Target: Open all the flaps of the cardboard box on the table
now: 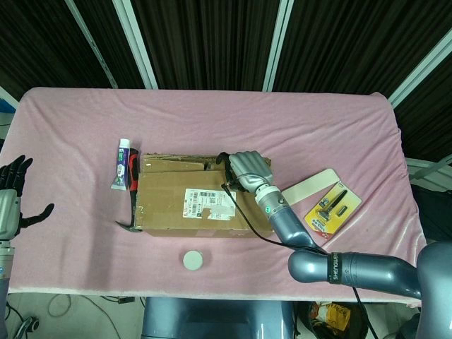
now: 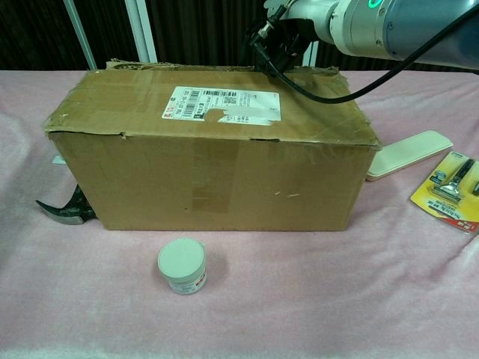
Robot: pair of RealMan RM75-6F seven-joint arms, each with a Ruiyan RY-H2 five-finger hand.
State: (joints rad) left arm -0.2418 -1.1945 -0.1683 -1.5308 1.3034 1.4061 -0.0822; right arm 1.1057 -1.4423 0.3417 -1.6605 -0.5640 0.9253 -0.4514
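Observation:
The brown cardboard box (image 1: 205, 201) lies mid-table with a shipping label on top and its flaps down. My right hand (image 1: 247, 169) is over the far right part of the box top, with dark fingertips (image 1: 223, 158) at the seam by the far edge. In the chest view the right hand (image 2: 288, 34) comes down onto the far top edge of the box (image 2: 209, 149). Whether its fingers hook a flap is hidden. My left hand (image 1: 10, 201) hovers off the table's left edge, fingers spread, holding nothing.
A toothpaste tube (image 1: 121, 166) and a hammer (image 1: 131, 212) lie against the box's left side. A small white jar (image 2: 182, 265) stands in front of the box. To the right lie a white case (image 1: 313, 186) and a razor pack (image 1: 332, 208).

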